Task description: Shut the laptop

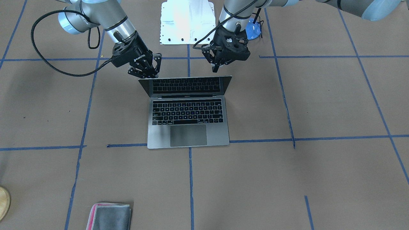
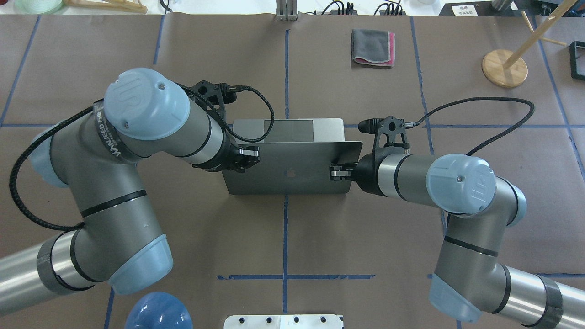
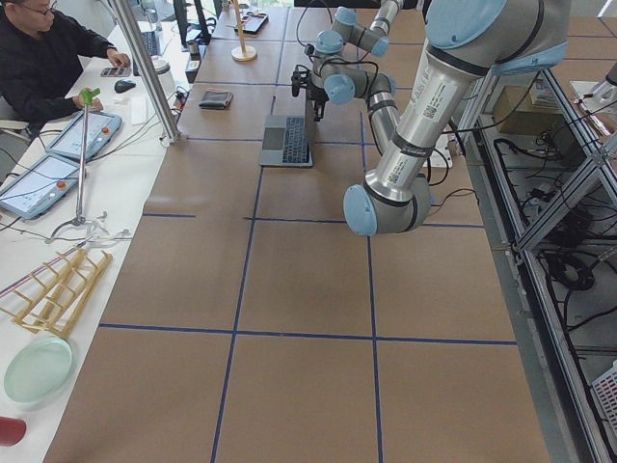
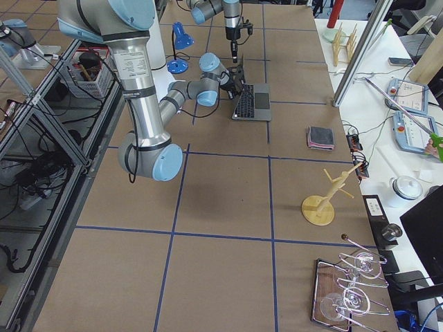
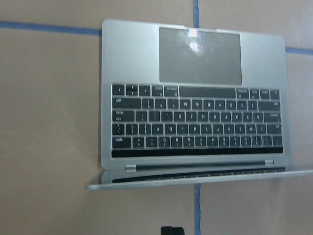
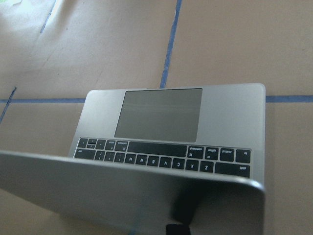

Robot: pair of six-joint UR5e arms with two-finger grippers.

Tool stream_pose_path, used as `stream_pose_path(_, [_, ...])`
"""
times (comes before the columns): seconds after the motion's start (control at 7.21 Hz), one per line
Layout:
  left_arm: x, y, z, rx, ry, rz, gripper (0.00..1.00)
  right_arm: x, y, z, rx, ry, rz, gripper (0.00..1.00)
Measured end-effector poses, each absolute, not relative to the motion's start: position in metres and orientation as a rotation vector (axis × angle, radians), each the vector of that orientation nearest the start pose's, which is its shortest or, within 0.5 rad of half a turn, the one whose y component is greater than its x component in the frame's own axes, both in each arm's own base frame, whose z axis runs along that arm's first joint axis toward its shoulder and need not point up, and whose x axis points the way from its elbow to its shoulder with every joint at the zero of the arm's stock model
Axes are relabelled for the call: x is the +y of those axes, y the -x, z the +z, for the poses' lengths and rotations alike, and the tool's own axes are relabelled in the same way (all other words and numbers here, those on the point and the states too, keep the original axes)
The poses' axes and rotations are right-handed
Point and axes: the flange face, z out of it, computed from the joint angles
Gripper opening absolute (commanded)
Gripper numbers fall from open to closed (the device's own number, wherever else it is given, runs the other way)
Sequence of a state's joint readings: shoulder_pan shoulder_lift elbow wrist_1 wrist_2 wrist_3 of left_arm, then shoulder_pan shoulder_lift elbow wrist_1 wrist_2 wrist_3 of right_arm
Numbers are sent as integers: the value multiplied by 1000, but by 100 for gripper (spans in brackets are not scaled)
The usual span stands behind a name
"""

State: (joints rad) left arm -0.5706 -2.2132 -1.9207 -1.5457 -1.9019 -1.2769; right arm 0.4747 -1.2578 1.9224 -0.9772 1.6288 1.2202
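The grey laptop (image 1: 188, 134) lies open in the middle of the table, with its lid (image 2: 288, 164) tilted up and the apple logo facing the robot. My left gripper (image 1: 217, 67) is shut and empty, just behind the lid's top edge near one corner (image 2: 250, 157). My right gripper (image 1: 148, 75) is shut and empty, at the lid's other top corner (image 2: 335, 172), close to or touching the back of the lid. The left wrist view shows the keyboard (image 5: 195, 122) and the lid's edge. The right wrist view shows the lid's back in front of the trackpad (image 6: 161, 115).
A folded grey cloth with a pink edge (image 1: 110, 217) lies on the operators' side (image 2: 372, 47). A blue dome (image 1: 253, 29) and a white base plate (image 1: 187, 22) sit near the robot. A wooden stand (image 2: 504, 67) is at the far right. A person (image 3: 48, 58) sits at a side desk.
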Motion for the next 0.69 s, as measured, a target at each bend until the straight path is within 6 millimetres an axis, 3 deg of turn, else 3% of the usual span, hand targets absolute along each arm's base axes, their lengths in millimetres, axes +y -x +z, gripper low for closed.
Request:
stream_pose_path(0.28, [-442, -465, 156, 990, -140, -115, 0, -397, 443, 264, -1157, -458, 89, 0])
stream_pose_path(0.69, [-475, -475, 178, 973, -158, -125, 0, -440, 473, 261, -1125, -448, 110, 0])
